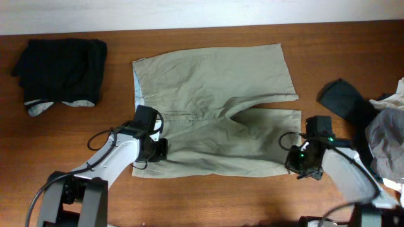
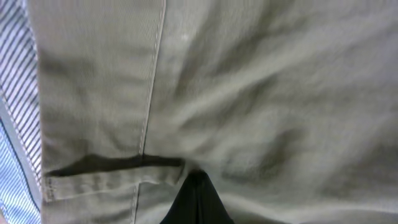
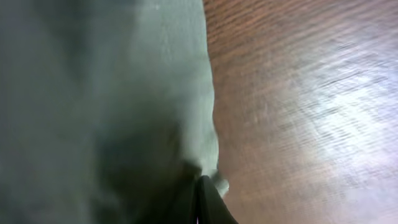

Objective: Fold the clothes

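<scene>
The pale khaki-olive shorts lie spread flat on the wooden table, waistband to the left, legs to the right. My left gripper sits at the near end of the waistband and looks shut on the fabric. In the left wrist view its dark fingertips pinch the shorts beside a belt loop, with striped lining at the left. My right gripper is at the near leg's hem corner. In the right wrist view its fingers are closed on the hem edge of the shorts.
A folded black garment lies at the far left with a grey-white piece under it. A dark teal garment and a heap of grey-white clothes lie at the right edge, close to my right arm.
</scene>
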Robot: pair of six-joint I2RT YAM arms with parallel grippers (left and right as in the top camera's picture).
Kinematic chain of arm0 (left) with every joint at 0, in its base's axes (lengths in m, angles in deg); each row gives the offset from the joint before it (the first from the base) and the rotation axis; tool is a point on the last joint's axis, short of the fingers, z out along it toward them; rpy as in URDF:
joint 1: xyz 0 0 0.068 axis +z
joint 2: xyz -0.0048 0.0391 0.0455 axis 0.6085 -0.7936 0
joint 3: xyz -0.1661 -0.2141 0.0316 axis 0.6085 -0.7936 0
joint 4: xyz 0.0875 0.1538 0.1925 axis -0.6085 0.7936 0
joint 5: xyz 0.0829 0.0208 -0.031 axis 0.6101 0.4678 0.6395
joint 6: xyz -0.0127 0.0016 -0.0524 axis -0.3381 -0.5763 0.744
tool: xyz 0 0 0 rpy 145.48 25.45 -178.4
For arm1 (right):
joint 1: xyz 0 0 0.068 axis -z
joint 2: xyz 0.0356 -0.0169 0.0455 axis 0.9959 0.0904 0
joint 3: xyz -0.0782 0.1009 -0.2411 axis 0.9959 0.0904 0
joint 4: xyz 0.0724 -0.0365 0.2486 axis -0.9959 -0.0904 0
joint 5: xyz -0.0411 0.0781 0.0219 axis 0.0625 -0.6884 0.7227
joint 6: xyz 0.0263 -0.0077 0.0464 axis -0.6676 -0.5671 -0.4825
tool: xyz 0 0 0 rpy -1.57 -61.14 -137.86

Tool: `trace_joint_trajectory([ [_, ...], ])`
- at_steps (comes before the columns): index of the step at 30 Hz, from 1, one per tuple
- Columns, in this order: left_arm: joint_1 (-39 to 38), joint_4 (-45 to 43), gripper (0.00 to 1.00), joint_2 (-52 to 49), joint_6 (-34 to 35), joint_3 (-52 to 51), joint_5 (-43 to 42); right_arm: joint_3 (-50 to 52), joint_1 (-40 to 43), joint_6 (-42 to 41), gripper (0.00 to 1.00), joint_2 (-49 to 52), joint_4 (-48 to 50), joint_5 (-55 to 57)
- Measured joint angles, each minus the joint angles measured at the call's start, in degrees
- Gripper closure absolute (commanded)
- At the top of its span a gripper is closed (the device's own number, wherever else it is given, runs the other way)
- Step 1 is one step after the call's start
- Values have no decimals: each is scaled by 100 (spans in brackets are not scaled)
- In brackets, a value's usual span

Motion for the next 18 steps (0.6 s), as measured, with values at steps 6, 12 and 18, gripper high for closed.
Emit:
trace_joint_trajectory([
  [6, 0, -402, 98, 127, 0, -221, -26, -116, 0, -7, 96, 492, 203, -17],
  [12, 11, -540, 98, 219, 0, -343, -44, -225, 15, -11, 96, 621, 282, 57],
  [18, 11, -529, 99, 219, 42, -345, -42, -321, -17, -382, 96, 697, 188, 310],
])
